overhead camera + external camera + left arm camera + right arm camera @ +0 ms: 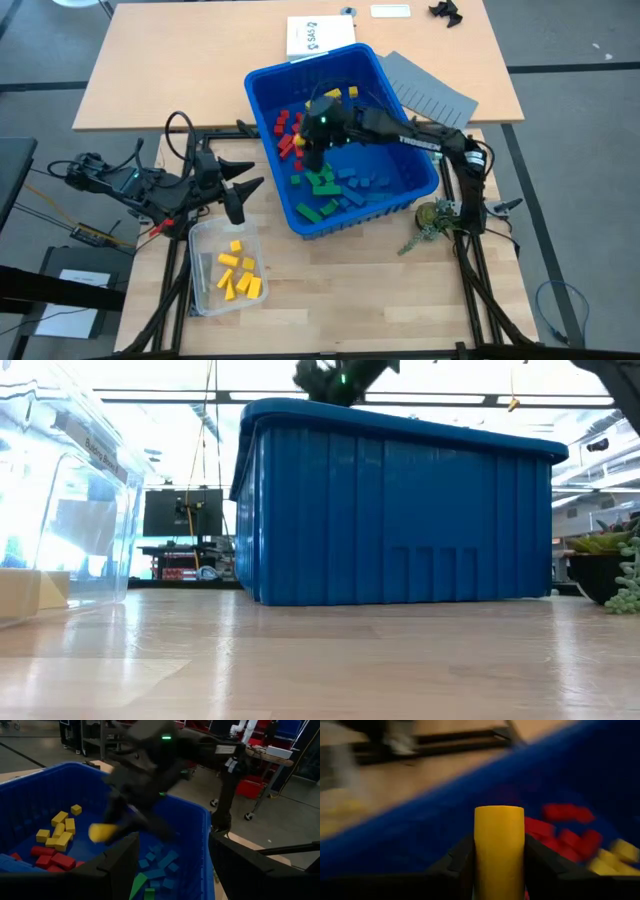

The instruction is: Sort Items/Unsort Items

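The blue bin (345, 140) holds the items in groups: red blocks (287, 135), yellow blocks (57, 832), green blocks (320, 190) and blue blocks (365, 182). My right gripper (499, 862) reaches into the bin from the table's right (312, 152) and is shut on a yellow block (499, 845). My left gripper (250, 185) stands open at the bin's left, above a clear container (225, 268) with several yellow blocks (240, 272) on its floor; nothing is between its fingers. My right gripper pinches the yellow block by its two opposite sides (477, 855) between its two fingers. The fingers slant downward from the table's right. The block (102, 832) sticks out past the fingertips and is lifted clear above the blocks on the bin's floor.
Grey slotted sheets (430, 90) lie behind the bin's far right corner, with a white paper (320, 37) behind the bin. A small plant (435, 220) stands at the right. The bin's tall walls (400, 510) surround the blocks. Bare tabletop lies near the front edge.
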`<action>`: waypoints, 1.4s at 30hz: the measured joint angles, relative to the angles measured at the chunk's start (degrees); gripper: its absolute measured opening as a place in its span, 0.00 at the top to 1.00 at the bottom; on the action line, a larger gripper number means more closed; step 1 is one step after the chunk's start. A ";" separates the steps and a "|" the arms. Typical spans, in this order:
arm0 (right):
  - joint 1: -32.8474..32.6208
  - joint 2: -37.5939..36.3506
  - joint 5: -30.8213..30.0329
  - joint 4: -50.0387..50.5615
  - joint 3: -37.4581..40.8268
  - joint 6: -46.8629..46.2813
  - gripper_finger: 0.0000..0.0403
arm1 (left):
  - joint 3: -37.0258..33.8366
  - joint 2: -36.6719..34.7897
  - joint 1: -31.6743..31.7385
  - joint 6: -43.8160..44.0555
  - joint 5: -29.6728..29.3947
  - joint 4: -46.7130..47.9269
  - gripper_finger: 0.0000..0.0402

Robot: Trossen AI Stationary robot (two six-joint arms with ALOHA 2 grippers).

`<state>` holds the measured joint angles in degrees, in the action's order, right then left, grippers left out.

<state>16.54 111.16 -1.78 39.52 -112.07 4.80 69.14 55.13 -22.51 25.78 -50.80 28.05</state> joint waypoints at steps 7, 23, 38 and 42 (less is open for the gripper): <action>-9.85 0.19 1.99 -1.85 -0.02 0.19 0.69 | 0.00 -0.02 0.01 0.00 0.02 0.00 0.38; -22.24 0.26 1.96 -20.45 1.29 -1.60 0.69 | -0.02 -0.01 -0.02 0.00 -0.01 0.04 0.38; -25.81 4.26 1.37 -41.48 6.49 -3.80 0.69 | -0.04 -0.02 0.00 0.00 -0.01 -0.03 0.38; -26.86 7.59 1.33 -45.13 6.43 -4.55 0.69 | -0.04 -0.02 0.00 0.01 -0.01 0.04 0.38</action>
<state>-10.32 118.75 -0.45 -5.60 -105.65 0.25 69.10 55.11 -22.51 25.79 -50.81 28.09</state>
